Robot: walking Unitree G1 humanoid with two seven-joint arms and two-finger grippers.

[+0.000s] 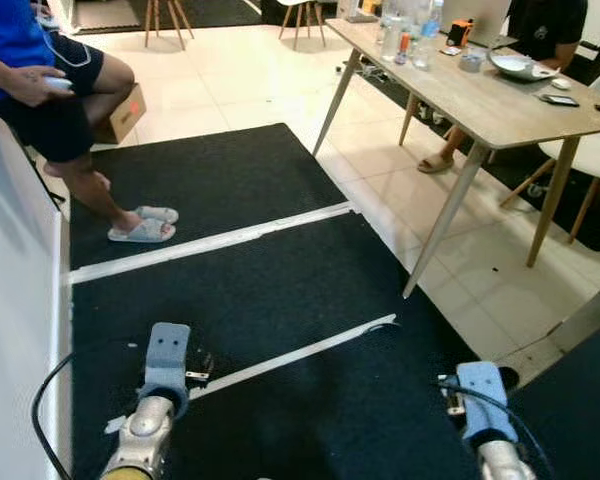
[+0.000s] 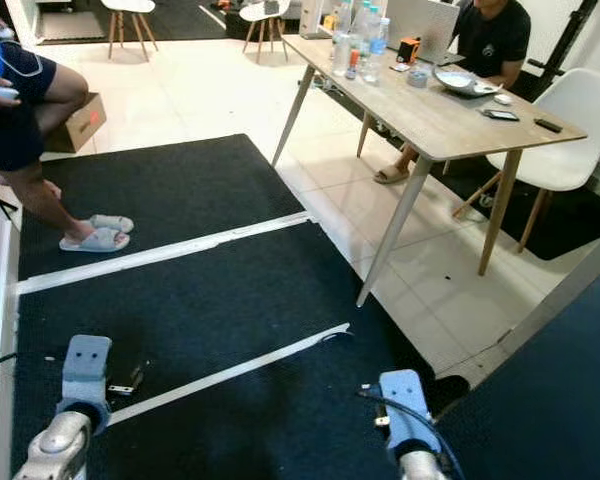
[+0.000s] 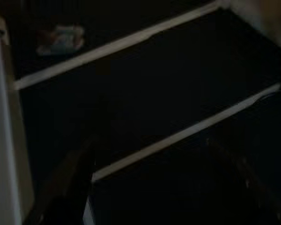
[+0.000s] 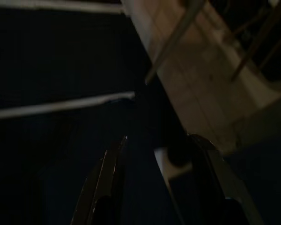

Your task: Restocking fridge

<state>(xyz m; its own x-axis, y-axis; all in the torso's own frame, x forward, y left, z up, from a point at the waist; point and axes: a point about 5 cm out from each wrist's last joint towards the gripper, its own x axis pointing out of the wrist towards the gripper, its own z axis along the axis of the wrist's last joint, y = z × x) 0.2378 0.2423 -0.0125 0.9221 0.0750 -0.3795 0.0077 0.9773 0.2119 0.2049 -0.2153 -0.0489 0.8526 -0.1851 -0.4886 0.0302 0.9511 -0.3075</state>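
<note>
While no fridge can be made out with certainty, the restocking task stands, by judgement, at the approach stage, with nothing in hand. The wooden table serves as the landmark.

**Hazards.**
- The table's nearest slanted leg reaches out over the edge of the black mat. A turn toward the table could swing the right arm into that leg and shake the bottles at the table's far end.
- A seated person has slippered feet on the mat, well apart from the table on its left. A walk in that direction risks contact with them.
- The white tape line nearer the robot ends in a curled tip just short of the table leg, and a foot might catch on it.
- A black cable loops loosely beside the left arm and could snag on something.

**Grippers.**
- The right gripper hangs over the mat on the table's near side. Its two fingers stand apart and nothing is held between them.
- The left gripper hangs over the mat farther from the table. Its wrist view is too dark to tell whether it is spread or closed, and no object is seen in it.

**Task thing.**
- A tall white panel rises at the mat's edge opposite the table, just beside the left arm. Whether it is the fridge cannot be told.
- If it is, the fridge lies to the left of both grippers, with the right one well apart from it.
- No goods for stocking are visible near either gripper.
</note>
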